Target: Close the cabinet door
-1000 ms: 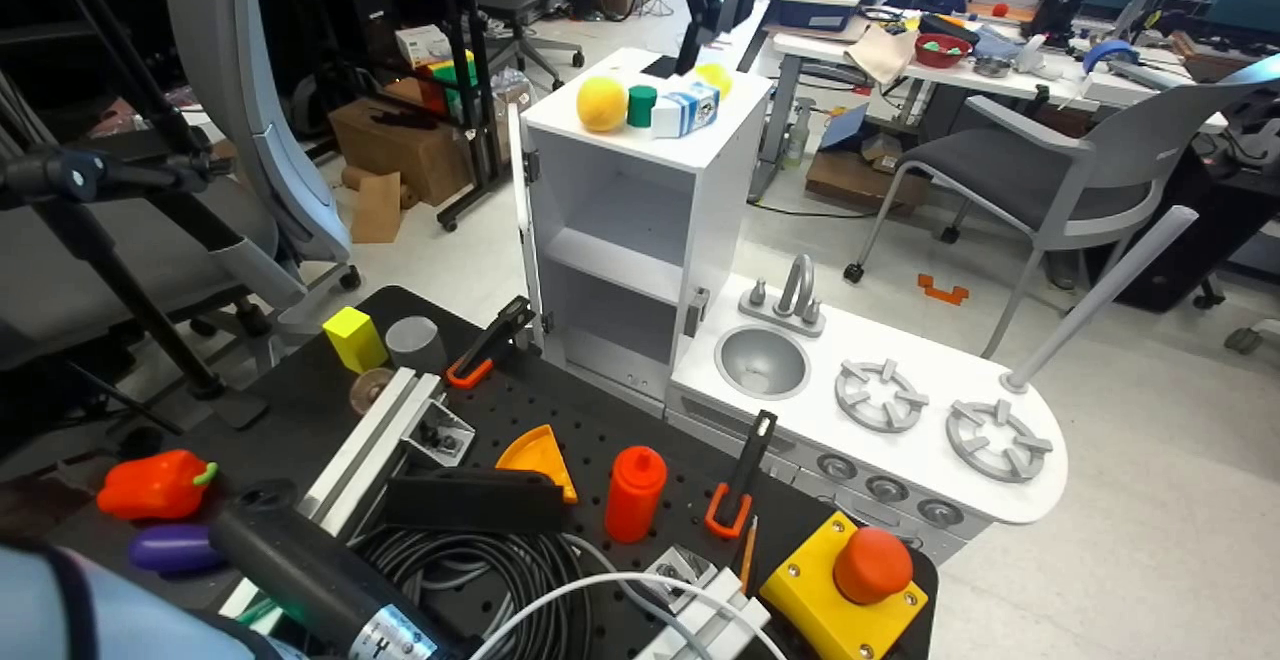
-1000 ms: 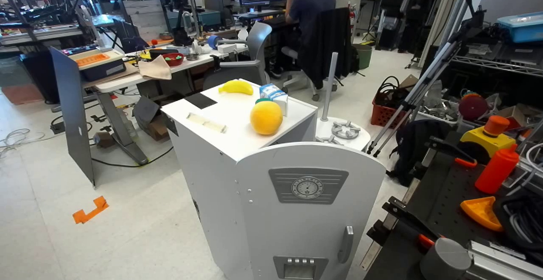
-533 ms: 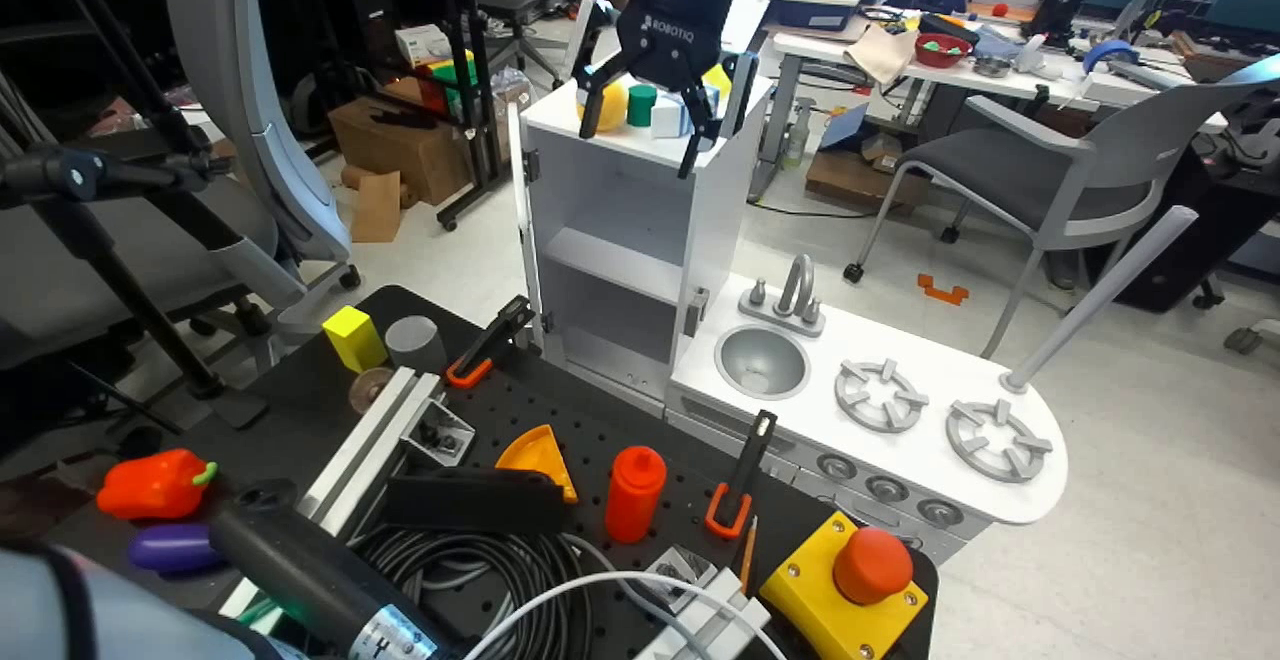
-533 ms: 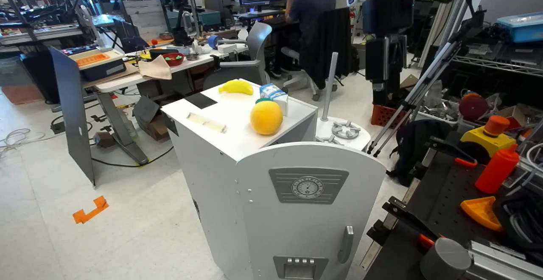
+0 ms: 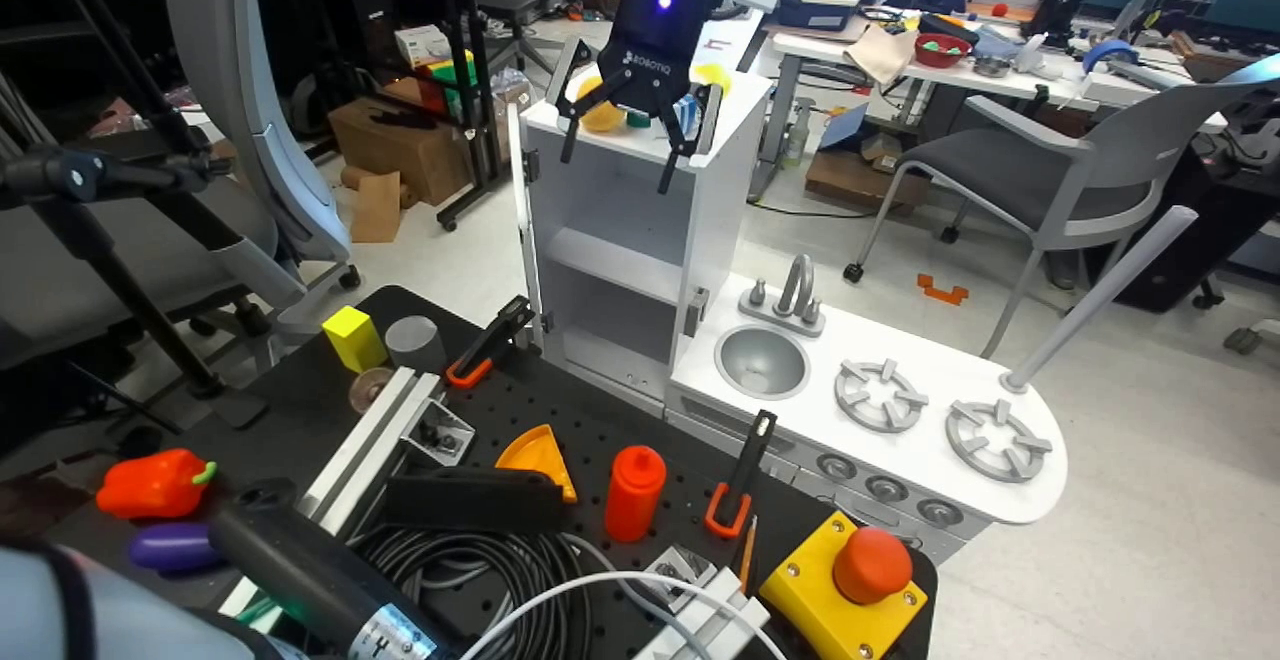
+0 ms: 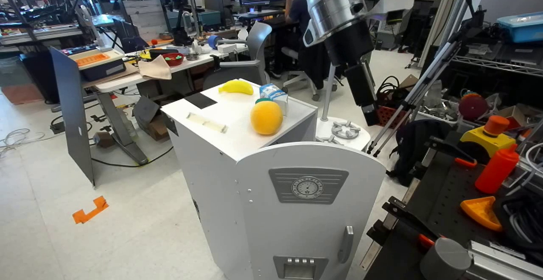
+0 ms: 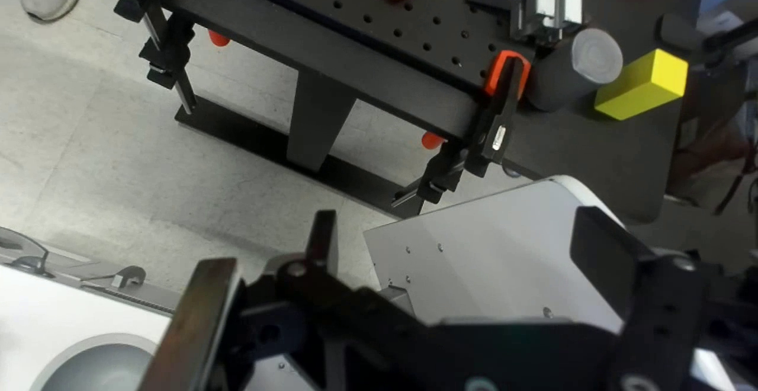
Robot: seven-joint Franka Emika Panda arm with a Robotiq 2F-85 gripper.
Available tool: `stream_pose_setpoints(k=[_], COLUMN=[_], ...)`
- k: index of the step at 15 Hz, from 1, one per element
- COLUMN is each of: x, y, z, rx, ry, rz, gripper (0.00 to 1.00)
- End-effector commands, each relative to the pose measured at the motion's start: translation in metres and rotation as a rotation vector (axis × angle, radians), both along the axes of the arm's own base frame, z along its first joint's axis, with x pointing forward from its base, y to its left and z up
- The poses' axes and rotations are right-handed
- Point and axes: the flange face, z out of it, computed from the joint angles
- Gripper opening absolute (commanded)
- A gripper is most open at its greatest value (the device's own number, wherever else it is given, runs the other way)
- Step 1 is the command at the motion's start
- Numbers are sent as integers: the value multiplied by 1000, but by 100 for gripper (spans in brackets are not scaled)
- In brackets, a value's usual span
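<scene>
Your gripper sits lower and more tilted than half a second ago, while the cabinet door stays put. In an exterior view, your jaws hang apart beyond the far edge of the tabletop; the door's swung open near the corner with the yellow block. Also in an exterior view, you're side-on, gap's hard to tell; door, handle showing, stands just off that edge. Wrist view, fwiw: jaws wide apart, door visible between.
</scene>
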Motion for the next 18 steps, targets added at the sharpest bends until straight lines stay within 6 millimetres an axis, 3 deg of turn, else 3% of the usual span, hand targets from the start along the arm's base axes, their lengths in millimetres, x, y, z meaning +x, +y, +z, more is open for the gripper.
stream_pose_setpoints(k=[1, 6, 10, 14, 18], x=[11, -16, -39, -41, -32], y=[18, 49, 74, 92, 96], z=[0, -10, -32, -65, -94], rx=[17, -5, -71, -96, -56], ry=[103, 253, 325, 273, 138], rz=[162, 360, 537, 648, 672], gripper=[100, 100, 100, 100, 100])
